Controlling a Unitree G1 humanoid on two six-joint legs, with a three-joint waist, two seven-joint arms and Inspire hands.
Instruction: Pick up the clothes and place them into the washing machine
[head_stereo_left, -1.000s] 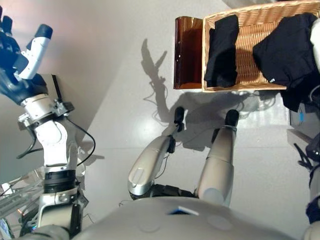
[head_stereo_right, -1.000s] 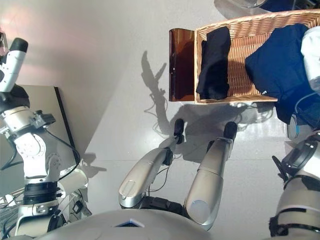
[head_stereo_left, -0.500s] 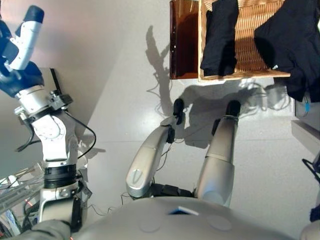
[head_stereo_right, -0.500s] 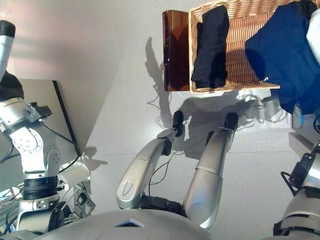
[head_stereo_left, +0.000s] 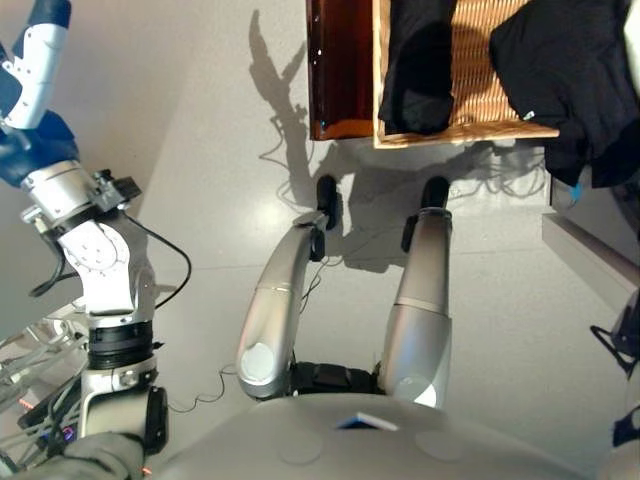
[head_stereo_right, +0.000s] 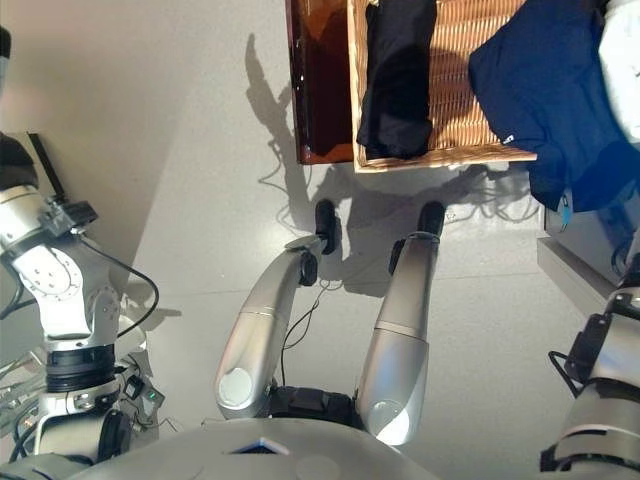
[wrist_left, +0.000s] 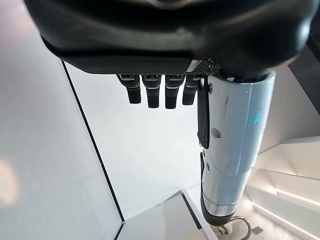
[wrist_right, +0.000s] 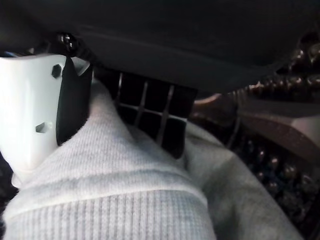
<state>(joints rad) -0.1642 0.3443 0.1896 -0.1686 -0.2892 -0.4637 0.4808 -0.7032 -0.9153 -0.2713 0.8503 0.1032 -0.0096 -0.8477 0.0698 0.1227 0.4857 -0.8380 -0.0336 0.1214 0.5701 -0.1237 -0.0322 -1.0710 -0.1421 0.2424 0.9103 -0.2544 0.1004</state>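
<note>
A wicker basket stands on the floor ahead. A black garment lies over its left part. A dark navy garment spills over its right front rim. My right hand shows only in the right wrist view. Its fingers and white-covered thumb are curled on a light grey knitted garment with a ribbed cuff. A pale shape at the right edge, over the navy cloth, may be that garment. My left hand is raised at the far left. It holds nothing, and its fingers are relaxed.
A brown translucent box stands against the basket's left side. A grey cabinet corner juts in at the right, below the hanging navy cloth. A grey panel with a dark edge lies at the far left.
The whole picture has shifted, so the basket now sits higher and further left in it: the camera moved. The clothes in the basket lie as before.
</note>
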